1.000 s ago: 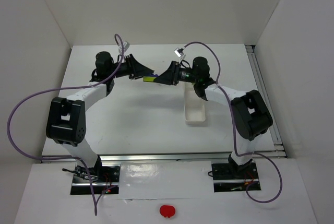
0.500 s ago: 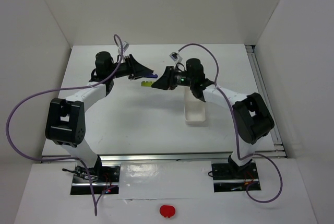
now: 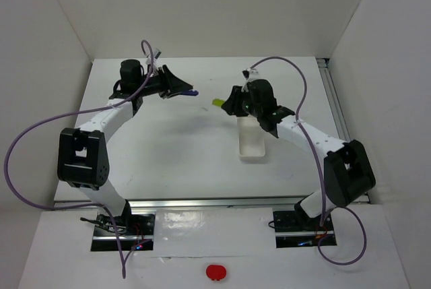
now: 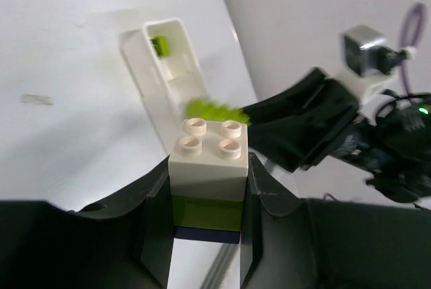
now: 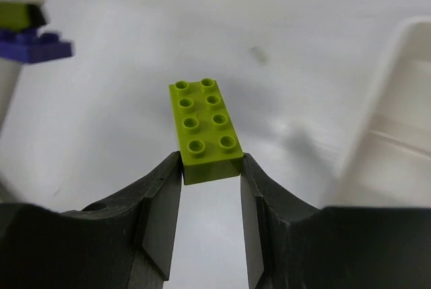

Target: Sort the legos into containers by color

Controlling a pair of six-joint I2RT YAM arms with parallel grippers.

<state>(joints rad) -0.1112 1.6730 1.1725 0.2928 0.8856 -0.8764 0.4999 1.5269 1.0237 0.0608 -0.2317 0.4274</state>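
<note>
The right gripper (image 5: 210, 166) is clamped on the near end of a flat green brick (image 5: 202, 124), held above the table (image 5: 121, 67) beside the white tray (image 5: 397, 100). The left gripper (image 4: 207, 191) squeezes a white-green-purple stack (image 4: 207, 168). Another green piece (image 4: 160, 45), blurred, seems to lie inside the tray's end.

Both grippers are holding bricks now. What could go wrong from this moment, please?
1. The right gripper pinches the lime brick only at its near end. Most of it sticks out beyond the jaws, so it may pivot or slip before reaching the tray.
2. The left gripper holds a stack of white, lime and dark blue pieces joined together. Released as it is, it would probably mix colours in one compartment.
</note>
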